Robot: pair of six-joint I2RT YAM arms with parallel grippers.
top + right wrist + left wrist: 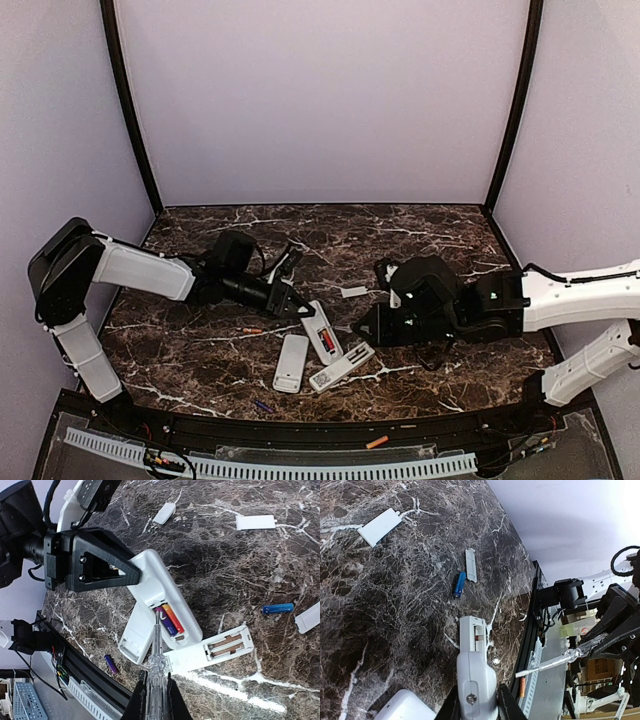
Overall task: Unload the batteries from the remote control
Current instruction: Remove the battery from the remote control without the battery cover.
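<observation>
My left gripper (476,700) is shut on a white remote control (162,592), holding it just above the marble; its open compartment faces up. Inside lie two batteries, one purple (166,622) and one orange (175,619). My right gripper (154,685) is shut on a clear plastic tool (156,645), and the tool's tip rests at the top end of the purple cell. Loose batteries lie on the table: a blue one (278,608) and a purple one (111,664). In the top view both grippers, left (300,312) and right (368,328), meet over the held remote (322,338).
Two more white remotes lie beside the held one, one with an empty open compartment (210,652), one partly under it (137,635). Flat white covers (255,522) (164,513) (307,617) are scattered about. An orange cell (377,441) sits on the front ledge.
</observation>
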